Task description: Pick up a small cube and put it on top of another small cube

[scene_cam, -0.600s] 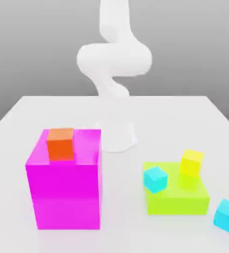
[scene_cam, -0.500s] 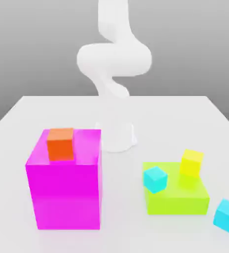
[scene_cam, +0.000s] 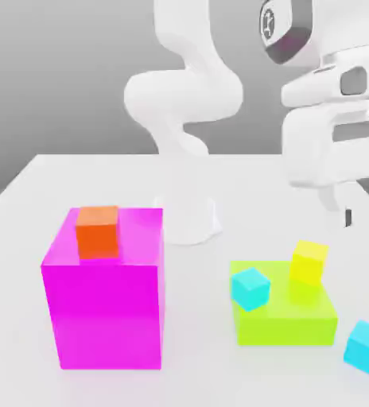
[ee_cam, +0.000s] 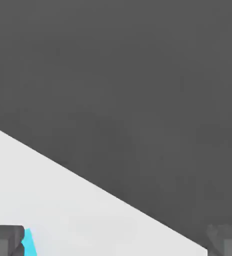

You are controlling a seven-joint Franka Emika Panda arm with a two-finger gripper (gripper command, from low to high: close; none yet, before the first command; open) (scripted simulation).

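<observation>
reaching: gripper [ee_cam: 116, 242] fingers spread wide, nothing held
target: near-right cyan cube [scene_cam: 367, 346], on table [scene_cam: 29, 207]
approach: off-centre, with it beside one finger

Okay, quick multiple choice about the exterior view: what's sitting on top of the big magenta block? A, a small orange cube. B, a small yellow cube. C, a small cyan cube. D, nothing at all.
A: the small orange cube rests on the top face of the magenta block, while the yellow cube and one cyan cube sit on the lime-green block.
</observation>
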